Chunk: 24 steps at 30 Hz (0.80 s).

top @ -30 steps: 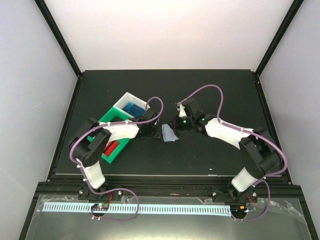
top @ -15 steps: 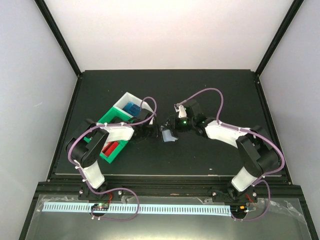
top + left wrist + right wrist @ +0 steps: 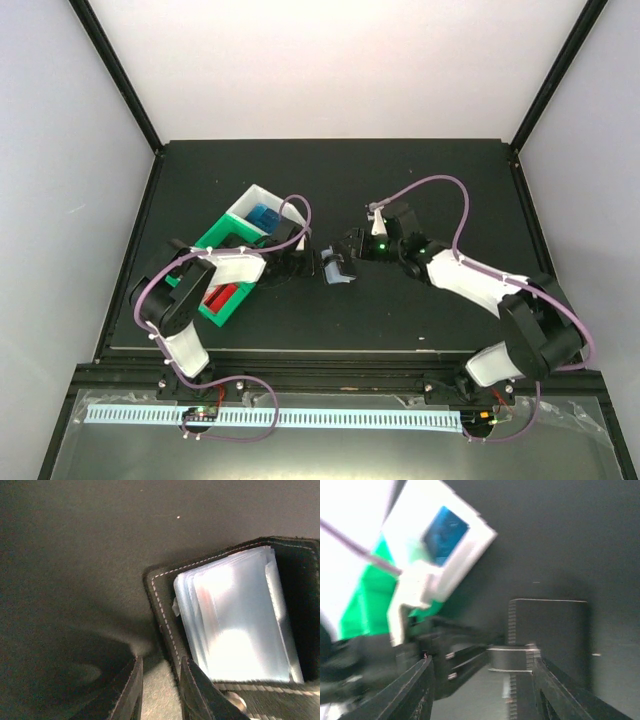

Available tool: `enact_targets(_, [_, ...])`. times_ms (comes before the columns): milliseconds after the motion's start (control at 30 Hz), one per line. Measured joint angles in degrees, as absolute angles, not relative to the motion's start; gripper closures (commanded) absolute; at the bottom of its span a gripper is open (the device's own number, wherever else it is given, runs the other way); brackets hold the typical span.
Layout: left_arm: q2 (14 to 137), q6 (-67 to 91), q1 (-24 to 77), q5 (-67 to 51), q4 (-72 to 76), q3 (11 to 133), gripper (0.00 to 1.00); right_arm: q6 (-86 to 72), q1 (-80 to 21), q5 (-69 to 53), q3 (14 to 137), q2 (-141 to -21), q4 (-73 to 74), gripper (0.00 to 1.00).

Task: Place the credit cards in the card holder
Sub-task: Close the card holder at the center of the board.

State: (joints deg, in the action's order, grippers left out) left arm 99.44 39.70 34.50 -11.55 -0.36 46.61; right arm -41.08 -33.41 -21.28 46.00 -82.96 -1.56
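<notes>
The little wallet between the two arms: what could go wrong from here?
1. The right fingers stand open at the wallet, not gripping it, so it might fold shut or slide.
2. The left fingers sit right at its edge too, so the two arms could bump.
3. The clear sleeves look thin and floppy; the blue card may catch on them.

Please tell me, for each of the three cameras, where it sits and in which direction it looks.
Top external: fixed high behind the robot, looking down on the table; left arm and right arm show whole.
Left wrist: on the left arm, looking down at the open card holder; left gripper at the bottom.
Right wrist: on the right arm, facing the white tray and green tray, blurred; right gripper at the bottom.
Shared: all three show the card holder.
</notes>
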Motion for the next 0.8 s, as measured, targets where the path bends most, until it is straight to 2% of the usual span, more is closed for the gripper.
enact_targets(267, [96.7, 40.4, 34.4, -10.2, -0.4, 43.5, 0.77, -36.2, -33.3, -12.2, 50.8, -93.1, 8.1, 0.51])
enact_targets(667, [96.4, 40.7, 34.3, -9.7, -0.8, 43.5, 0.77, -30.5, -35.4, -10.6, 57.5, -103.5, 14.6, 0.48])
enact_targets(800, [96.2, 40.8, 34.3, -8.2, -1.6, 43.5, 0.81, -28.9, -37.3, -7.5, 61.2, -105.7, 17.9, 0.47])
